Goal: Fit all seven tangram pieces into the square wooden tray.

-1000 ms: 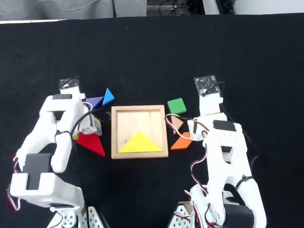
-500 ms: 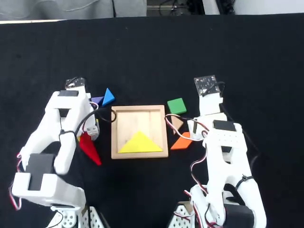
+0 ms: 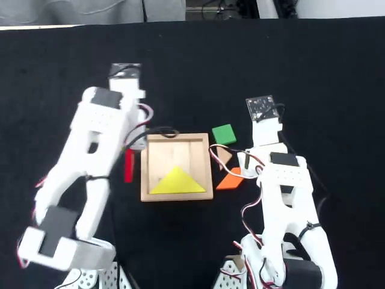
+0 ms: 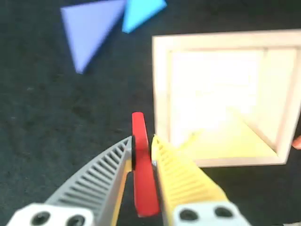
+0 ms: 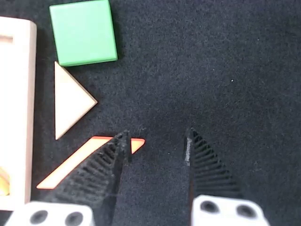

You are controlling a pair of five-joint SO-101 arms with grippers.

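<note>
The square wooden tray (image 3: 145,170) (image 4: 160,84) holds a yellow triangle (image 3: 177,180) (image 4: 225,141) along its near side. My left gripper (image 4: 142,143) is shut on the red triangle (image 3: 129,165) (image 4: 141,165), held on edge just off the tray's left rim. A purple triangle (image 4: 89,30) and a blue triangle (image 4: 141,12) lie beyond it. My right gripper (image 5: 156,141) stands open to the right of the tray, above bare cloth. Beside it lie the orange parallelogram (image 3: 230,179) (image 5: 75,162), the wooden triangle (image 3: 224,156) (image 5: 69,101) and the green square (image 3: 224,133) (image 5: 83,32).
Black cloth covers the table (image 3: 198,72). The right arm (image 3: 283,180) stands right of the tray, its cables crossing the orange piece.
My left arm has lifted the red triangle off the cloth, turned it on edge and swung it toward the tray's left rim. The right arm has not moved.
</note>
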